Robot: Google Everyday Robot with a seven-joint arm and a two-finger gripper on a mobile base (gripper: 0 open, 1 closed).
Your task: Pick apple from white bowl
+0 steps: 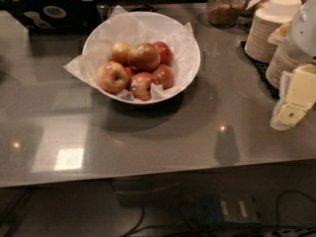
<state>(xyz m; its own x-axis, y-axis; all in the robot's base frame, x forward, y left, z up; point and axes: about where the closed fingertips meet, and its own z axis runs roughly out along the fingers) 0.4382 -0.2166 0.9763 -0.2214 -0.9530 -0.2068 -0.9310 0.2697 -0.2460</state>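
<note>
On my feed: apple [113, 76] sits front-left in fruit pile inside white bowl [193, 68], touching neighbours. Gripper [295, 98] hangs well right of bowl, above counter [148, 142]. Open or closed? Can't tell.

At the right edge, white rounded arm shell [305, 31] above blocky cream-yellow jaws with a small dark dot.

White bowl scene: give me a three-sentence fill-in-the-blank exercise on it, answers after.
1. The apple showing its stem dimple lies in the white bowl, which is lined with crinkled white ____.
2. The gripper hangs at the ____ edge of the camera view, apart from the bowl.
3. The pale stacks beside the gripper are disposable ____.
Missing words: paper; right; bowls.
</note>
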